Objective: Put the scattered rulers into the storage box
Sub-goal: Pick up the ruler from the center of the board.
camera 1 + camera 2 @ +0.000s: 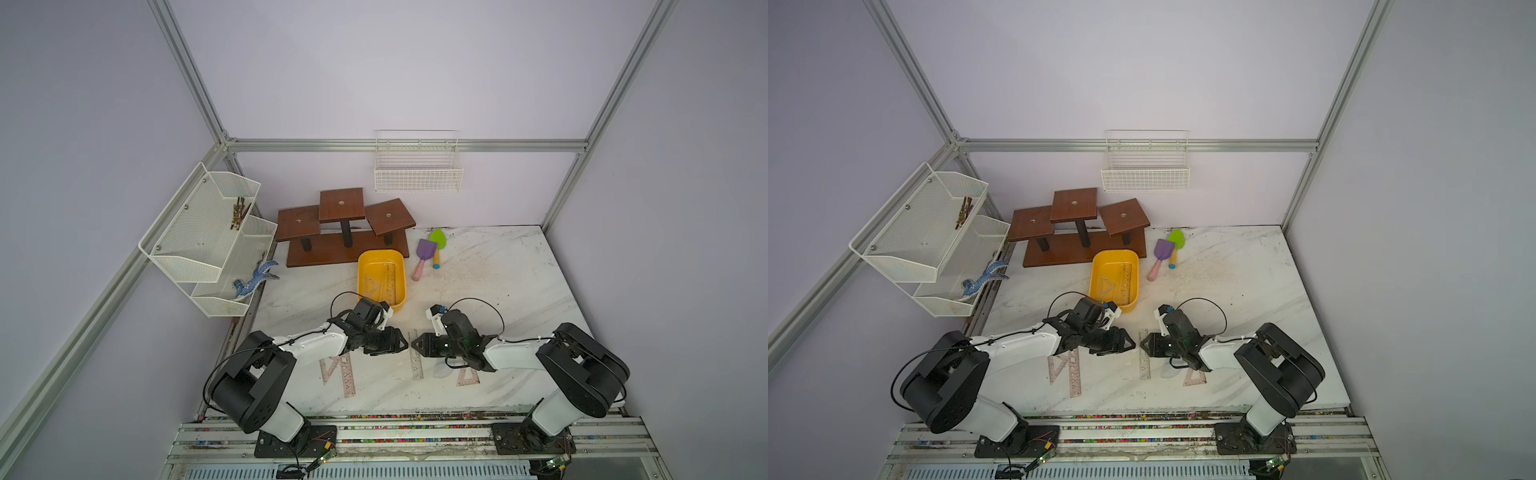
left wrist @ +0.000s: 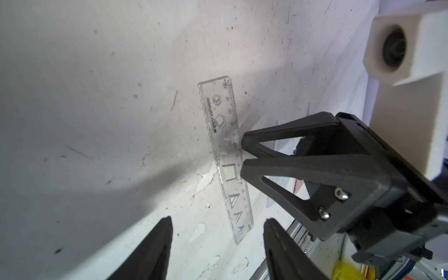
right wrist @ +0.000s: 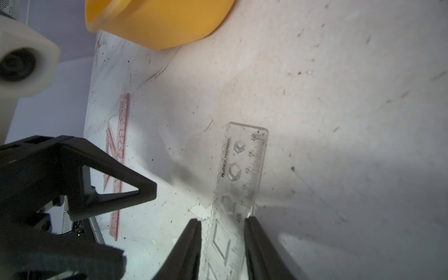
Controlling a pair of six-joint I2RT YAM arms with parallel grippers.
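A clear straight ruler (image 1: pixel 415 365) (image 1: pixel 1144 365) (image 2: pixel 221 121) (image 3: pixel 244 164) lies on the white table between my two grippers. My right gripper (image 1: pixel 412 345) (image 3: pixel 223 223) (image 2: pixel 242 154) is closing across its width, a finger at each long edge. My left gripper (image 1: pixel 405 340) (image 2: pixel 218 232) faces it, open and empty, just short of the ruler's end. The yellow storage box (image 1: pixel 361 274) (image 1: pixel 1094 274) (image 3: pixel 157 21) stands behind the left gripper with clear rulers (image 1: pixel 384 280) inside. A pink ruler (image 1: pixel 347 378) (image 3: pixel 121 135) and a pink set square (image 1: pixel 328 368) lie under the left arm. Another pink set square (image 1: pixel 468 377) lies under the right arm.
A brown wooden stand (image 1: pixel 345 232) sits behind the box. Purple (image 1: pixel 426 253) and green (image 1: pixel 437 245) toy shovels lie to its right. A white wire basket (image 1: pixel 417 174) hangs on the back wall and a white mesh rack (image 1: pixel 208 241) on the left wall.
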